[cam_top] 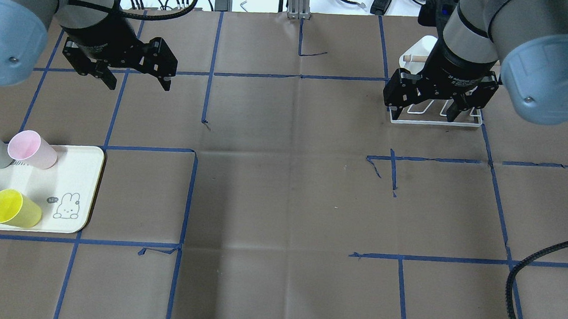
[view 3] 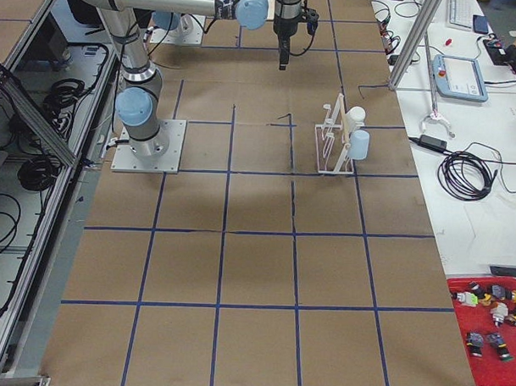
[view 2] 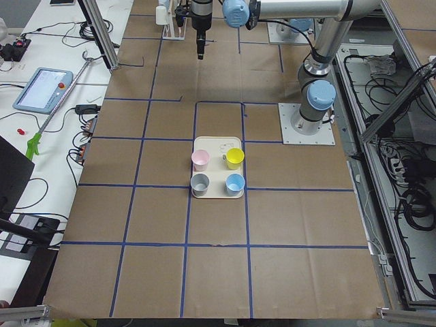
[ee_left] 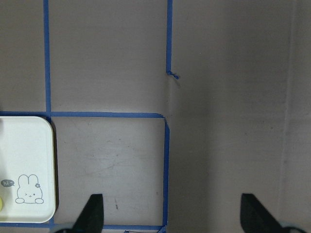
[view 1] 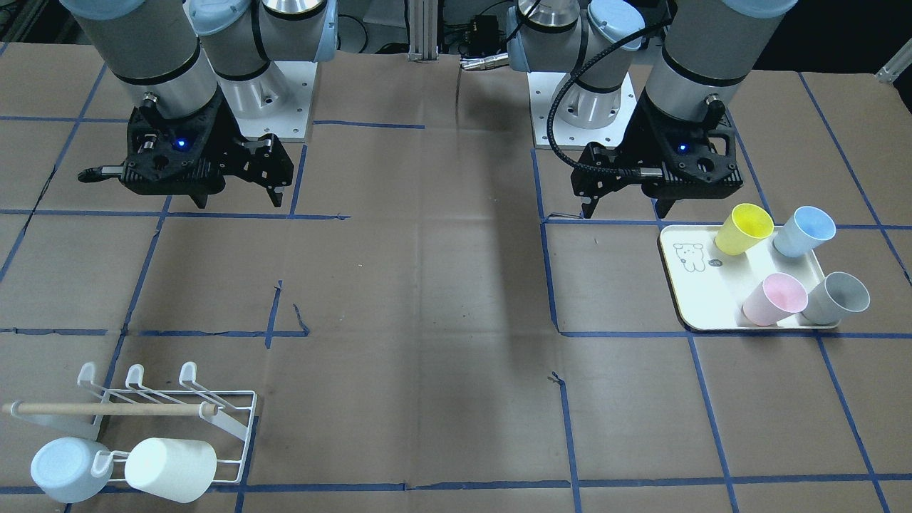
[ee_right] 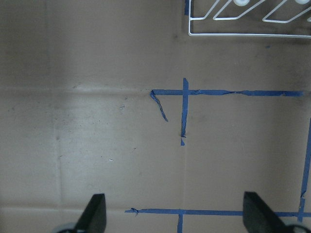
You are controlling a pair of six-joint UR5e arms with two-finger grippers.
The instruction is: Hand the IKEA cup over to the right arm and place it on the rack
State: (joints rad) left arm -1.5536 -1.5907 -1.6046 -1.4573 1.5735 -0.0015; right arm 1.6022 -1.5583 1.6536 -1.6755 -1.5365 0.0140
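Observation:
Four cups stand on the cream tray [view 1: 702,299]: yellow [view 1: 743,228], blue [view 1: 804,231], pink [view 1: 774,299] and grey [view 1: 836,298]. They also show in the overhead view, with the yellow cup [cam_top: 14,208] and the pink cup [cam_top: 32,149] nearest the tray's bare part. My left gripper [cam_top: 137,86] is open and empty, hovering beyond the tray [ee_left: 26,165]. My right gripper [cam_top: 423,113] is open and empty, above bare table near the white wire rack [cam_top: 434,121]. The rack [view 1: 214,399] holds a pale blue cup [view 1: 68,470] and a white cup [view 1: 171,469].
The table is brown paper with a blue tape grid. A wooden dowel [view 1: 107,409] lies across the rack. A black ribbed hose [cam_top: 521,300] curls in at the overhead view's lower right. The rack's edge [ee_right: 243,34] shows at the top of the right wrist view.

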